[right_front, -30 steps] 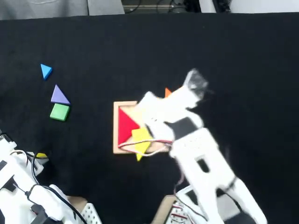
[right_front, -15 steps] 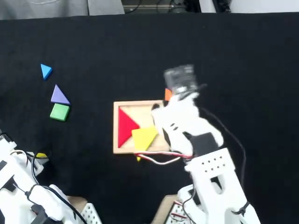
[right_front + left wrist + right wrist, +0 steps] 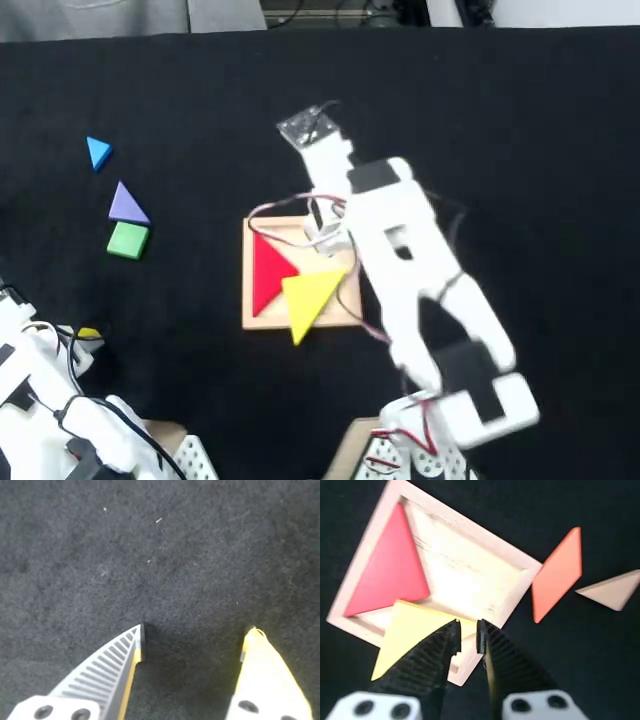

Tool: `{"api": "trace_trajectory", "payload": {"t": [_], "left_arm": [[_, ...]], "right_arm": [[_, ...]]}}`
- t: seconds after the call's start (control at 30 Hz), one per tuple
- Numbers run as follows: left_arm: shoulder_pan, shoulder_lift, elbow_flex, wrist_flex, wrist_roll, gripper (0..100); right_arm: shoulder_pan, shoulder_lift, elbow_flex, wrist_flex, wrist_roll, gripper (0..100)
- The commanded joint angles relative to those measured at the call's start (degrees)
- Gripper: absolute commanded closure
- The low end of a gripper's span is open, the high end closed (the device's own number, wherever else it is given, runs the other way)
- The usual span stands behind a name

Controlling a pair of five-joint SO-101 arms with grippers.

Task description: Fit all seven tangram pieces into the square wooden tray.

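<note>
1. Over the last second the right arm point(image 3: 400, 260) swings leftward from the right of the tray point(image 3: 247, 300). It now lies across the tray's right side, with its head past the far edge.
2. The right gripper point(image 3: 468, 631) hangs low over the tray's right side, by a corner of the yellow triangle point(image 3: 312, 295). Its jaws are almost closed, with only a thin gap, and they hold nothing.
3. The yellow triangle lies much where it lay a second ago. Most of it sits inside the tray, up against the red triangle point(image 3: 268, 270), but one corner juts over the near rim onto the black cloth point(image 3: 500, 120). We judge that the arm's sweep has not seated it.
4. The red triangle rests flat inside the tray along its left wall, and it has not moved.
5. The blue triangle point(image 3: 98, 152), purple triangle point(image 3: 127, 204) and green square point(image 3: 128, 241) wait well off to the left, exactly as before. The orange piece point(image 3: 557, 574) and tan triangle point(image 3: 612, 590) lie on the cloth just beyond a tray corner.
6. The left gripper point(image 3: 196, 632) is spread wide and empty over bare cloth. Its arm has kept still at the near left of the table.
7. For the task, we count one piece properly home and one half in, with five left to fetch. We think the yellow triangle needs turning or nudging inward first. Near-closed jaws suit a push, though a push may slide the tray.
</note>
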Motion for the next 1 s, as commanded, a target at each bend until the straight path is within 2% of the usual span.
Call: {"api": "trace_trajectory", "payload": {"t": [0.0,0.37,0.83,0.97], "left_arm": [[0.9,-0.6,0.1,-0.4,-0.4,68],[1.1,-0.6,0.1,-0.4,-0.4,68],[1.1,-0.6,0.1,-0.4,-0.4,68],[1.1,-0.6,0.1,-0.4,-0.4,68]], "right_arm": [[-0.5,3.1,-3.6,-2.9,0.5,94.3],[1.1,12.5,-3.7,-6.4,0.6,94.3],[1.1,13.3,-0.8,-7.8,0.7,94.3],[1.1,13.3,0.8,-11.2,0.7,94.3]]}}
